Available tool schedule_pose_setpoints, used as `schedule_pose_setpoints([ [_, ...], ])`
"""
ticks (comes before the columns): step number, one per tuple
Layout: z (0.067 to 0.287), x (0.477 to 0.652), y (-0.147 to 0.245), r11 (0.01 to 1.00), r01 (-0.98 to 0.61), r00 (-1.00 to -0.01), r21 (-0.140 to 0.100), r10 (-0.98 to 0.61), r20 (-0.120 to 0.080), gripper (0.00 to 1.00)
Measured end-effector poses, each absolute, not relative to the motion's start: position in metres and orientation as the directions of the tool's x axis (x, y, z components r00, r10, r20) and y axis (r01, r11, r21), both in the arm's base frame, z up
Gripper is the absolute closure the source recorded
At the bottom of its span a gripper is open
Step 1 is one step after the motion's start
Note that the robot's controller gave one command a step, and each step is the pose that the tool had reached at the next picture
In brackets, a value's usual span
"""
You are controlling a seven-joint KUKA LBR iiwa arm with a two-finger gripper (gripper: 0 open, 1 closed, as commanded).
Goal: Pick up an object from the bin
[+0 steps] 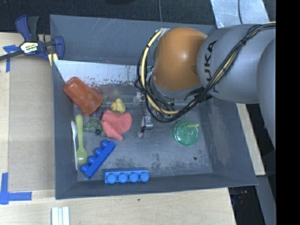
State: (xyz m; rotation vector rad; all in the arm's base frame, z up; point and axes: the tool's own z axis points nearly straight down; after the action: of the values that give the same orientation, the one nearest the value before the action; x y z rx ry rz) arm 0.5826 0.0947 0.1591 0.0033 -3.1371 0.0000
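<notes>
The tool [146,123] hangs low under the arm's big orange cover [176,60], close to the floor of the grey bin [220,158]. I cannot tell if the tool is apart or together, because it is thin and dark cables hang right above it. It is over a bare bit of floor, not over a toy, and I think it has not picked anything yet.

The nearest thing is a soft pink lump [116,123], just beside the tool on the side away from the arm. A little yellow toy [118,105] lies near the tool too, touching the top of the pink lump. On the tool's other side, toward the arm, is a round green lid [186,133], flat on the floor with open room all around it. I think the pink lump or the green lid would be the easy pick, since both are close.

Farther from the tool, past the pink lump, an orange cup [83,95] lies tipped on its side by the bin's wall. Below it is a small dark green toy [93,124], then a pale green spoon [80,143] along the wall. A blue block [97,159] leans across the corner, and a second blue block [126,176] lies flat by the near wall. These sit packed at the sloped edges, which I think makes them harder to grab
</notes>
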Motion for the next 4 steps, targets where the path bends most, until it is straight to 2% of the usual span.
schedule_pose_setpoints([
  [1,0.163,0.585,0.095,1.0,0.0,-1.0,0.001,0.0,-0.004,0.0],
  [2,0.114,0.625,0.131,1.0,0.0,-1.0,0.003,0.0,-0.01,0.0],
  [3,0.068,0.609,0.119,0.995,0.095,-0.995,0.003,0.095,-0.013,0.0],
  [4,0.072,0.608,0.124,0.994,-0.11,-0.994,0.004,-0.11,-0.017,1.0],
])
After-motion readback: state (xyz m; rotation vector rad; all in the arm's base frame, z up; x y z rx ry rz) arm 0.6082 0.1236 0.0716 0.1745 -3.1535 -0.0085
